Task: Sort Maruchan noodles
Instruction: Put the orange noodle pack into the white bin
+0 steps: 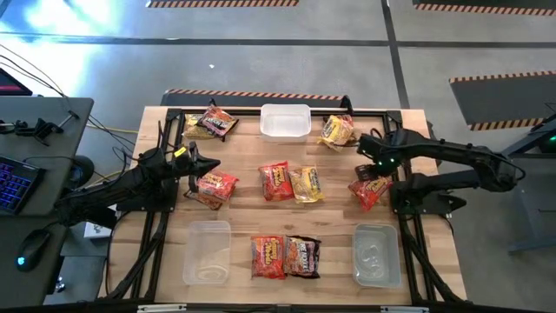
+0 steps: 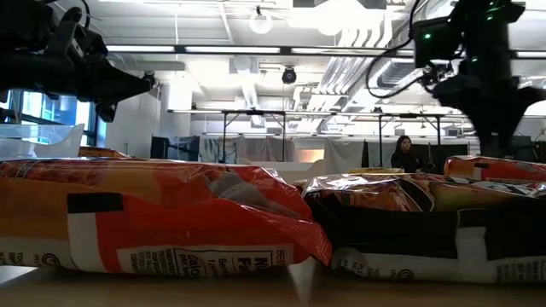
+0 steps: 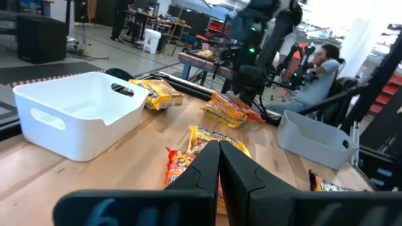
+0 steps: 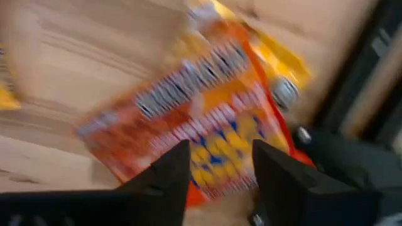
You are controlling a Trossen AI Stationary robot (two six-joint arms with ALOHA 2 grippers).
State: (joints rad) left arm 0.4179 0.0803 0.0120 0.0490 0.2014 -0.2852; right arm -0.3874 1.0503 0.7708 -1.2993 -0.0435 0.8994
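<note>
Several Maruchan packets lie flat on the wooden table: a red-orange one at the left, another red-orange one at the right, a red and a yellow pair in the middle, and a red and a dark brown pair near the front. More lie at the far edge. My left gripper is shut and hangs in the air beside the left packet. My right gripper is open, pointing down over the right red-orange packet.
A white tub stands at the far edge between the packets. One clear tub is at the near left and another at the near right. A black frame runs along the table's sides. A person sits in the room beyond.
</note>
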